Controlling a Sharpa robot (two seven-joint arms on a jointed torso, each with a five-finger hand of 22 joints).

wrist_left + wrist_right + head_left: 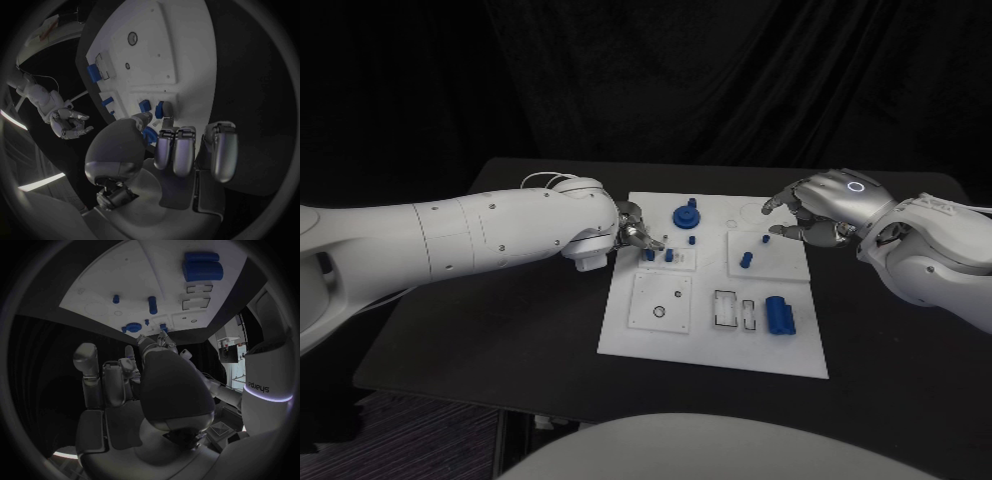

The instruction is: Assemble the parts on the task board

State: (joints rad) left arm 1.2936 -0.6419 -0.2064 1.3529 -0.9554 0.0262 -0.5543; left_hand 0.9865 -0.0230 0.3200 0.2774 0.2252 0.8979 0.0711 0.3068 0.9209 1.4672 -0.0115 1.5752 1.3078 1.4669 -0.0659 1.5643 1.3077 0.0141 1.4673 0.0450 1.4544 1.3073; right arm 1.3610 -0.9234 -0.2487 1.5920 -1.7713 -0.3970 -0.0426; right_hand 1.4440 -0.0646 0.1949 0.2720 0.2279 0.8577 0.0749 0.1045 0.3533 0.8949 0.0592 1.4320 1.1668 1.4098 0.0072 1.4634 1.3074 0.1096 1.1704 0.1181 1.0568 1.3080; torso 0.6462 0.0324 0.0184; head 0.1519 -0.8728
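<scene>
We see the white task board (711,335) lying in the middle of the black table (516,330), with both arms reaching in over its far half. The left hand (629,232) sits at the board's left edge, its fingertips (164,135) lowered beside a pair of short blue pegs (659,255) standing on the board; in the left wrist view the thumb and fingers close toward one small blue piece (159,108), yet we cannot tell whether it is pinched or merely touched. The right hand (822,210) hovers above the board's far right corner with its fingers curled loosely apart and nothing between them; the right wrist view confirms an empty palm (169,385). Among the parts, we note a round blue piece with a knob (685,215) near the far edge, a small blue peg (746,259) on the raised right-hand panel, and another tiny blue peg (767,239) just behind it. Nearer the robot, a large blue cylinder block (779,315) rests on the board's right side, beside rectangular recesses (727,308). A square panel with a ring (659,300) occupies the near left area of the board.
</scene>
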